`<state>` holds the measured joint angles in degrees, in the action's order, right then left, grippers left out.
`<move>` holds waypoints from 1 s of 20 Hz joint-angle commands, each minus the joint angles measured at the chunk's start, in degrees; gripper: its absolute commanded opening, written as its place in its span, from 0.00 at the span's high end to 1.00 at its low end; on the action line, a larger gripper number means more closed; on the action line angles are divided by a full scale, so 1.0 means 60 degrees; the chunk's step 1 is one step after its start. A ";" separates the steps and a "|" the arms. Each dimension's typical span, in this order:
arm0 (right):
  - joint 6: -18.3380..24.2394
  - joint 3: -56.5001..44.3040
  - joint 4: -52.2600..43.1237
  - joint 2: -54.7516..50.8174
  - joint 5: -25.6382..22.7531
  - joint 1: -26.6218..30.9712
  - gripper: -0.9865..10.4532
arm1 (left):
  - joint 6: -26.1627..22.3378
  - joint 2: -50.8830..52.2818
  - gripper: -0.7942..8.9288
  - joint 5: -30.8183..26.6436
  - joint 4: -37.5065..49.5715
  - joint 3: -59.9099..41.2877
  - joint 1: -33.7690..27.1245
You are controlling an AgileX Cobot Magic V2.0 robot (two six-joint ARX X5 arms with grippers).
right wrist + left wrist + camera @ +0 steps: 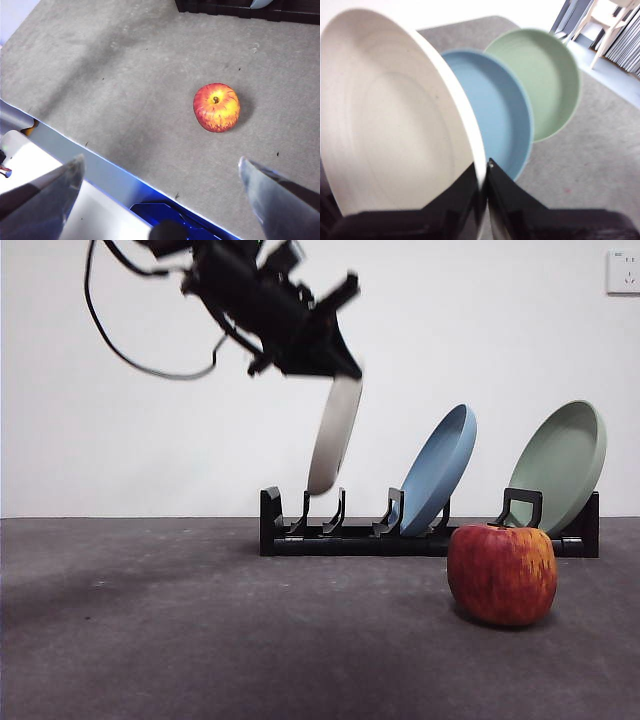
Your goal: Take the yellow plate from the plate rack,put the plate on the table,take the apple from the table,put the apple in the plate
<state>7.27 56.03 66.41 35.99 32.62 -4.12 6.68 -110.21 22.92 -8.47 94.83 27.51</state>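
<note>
Even, soft light is filling the front view; the apple (501, 574) is casting only a faint shadow on the table (200, 640). The dark arm overhead is smearing with motion blur. In the left wrist view the yellow plate (390, 120) is blurring, perhaps from movement, and the background is glaring white.

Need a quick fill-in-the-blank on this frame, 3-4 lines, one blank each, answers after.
1. The left gripper is shut on the rim of the ____ plate.
2. That plate hangs above the plate rack, its lower edge ____ the slots.
3. Two plates stay in the rack: the blue plate and the ____ one.
4. The right gripper is ____, high above the apple on the table.

Answers: yellow; clear of; pale green; open
</note>
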 commanded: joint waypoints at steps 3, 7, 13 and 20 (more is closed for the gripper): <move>-0.0055 0.0011 -0.0018 0.0004 0.0011 -0.0018 0.34 | -0.0929 0.1260 0.93 -0.0073 -0.1424 0.0007 0.0004; -0.0058 0.0011 -0.0022 0.0004 0.0011 -0.0018 0.34 | -0.2623 0.2721 0.93 -0.1315 -0.4481 0.0007 0.0572; -0.0058 0.0011 -0.0025 0.0004 0.0011 -0.0018 0.34 | -0.3625 0.3490 0.92 -0.5359 -0.8022 0.0004 0.2721; -0.0058 0.0015 -0.0022 0.0004 0.0011 -0.0018 0.34 | -0.3373 0.3442 0.92 -0.6808 -0.7446 -0.1836 0.4557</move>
<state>7.27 56.03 66.41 35.99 32.62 -4.12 -13.89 -89.32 -17.39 -53.52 84.42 55.02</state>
